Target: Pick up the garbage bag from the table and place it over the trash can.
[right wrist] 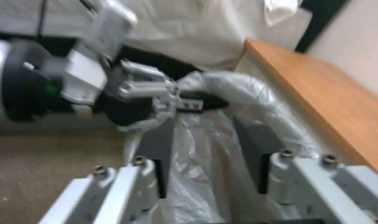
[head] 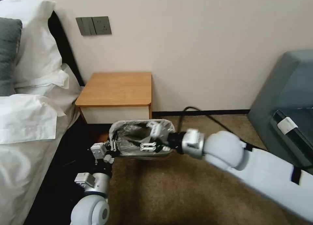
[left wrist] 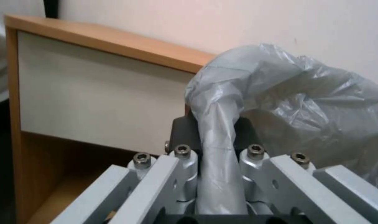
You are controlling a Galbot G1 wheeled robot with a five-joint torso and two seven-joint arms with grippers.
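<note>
The left gripper point(head: 112, 146) stands at the near-left corner of the bin's mouth, its dark pads pinched tight on a gathered fold of film, as the left wrist view point(left wrist: 216, 137) shows. The right gripper point(head: 150, 143) reaches in from the right over the near edge of the mouth, its fingers point(right wrist: 257, 140) set apart with bag film between them; whether they press on that film I cannot tell.

Beyond them, the bed with white sheets and pillows point(head: 29, 114) fills the left side, its dark frame close against the left arm. The grey-blue upholstered seat point(head: 287, 97) closes the far right. Brown carpet point(head: 169, 192) lies open between them, in front of the bin.

The small orange-brown wooden nightstand with a white drawer front point(head: 115, 88) stands against the wall, its top bare, its front edge just behind the bin.

The thin crinkly translucent grey plastic garbage bag point(head: 137, 133) is draped over the mouth of the small cream-white plastic trash can, which it hides; the film is folded over the far and left edges and sags inside.
</note>
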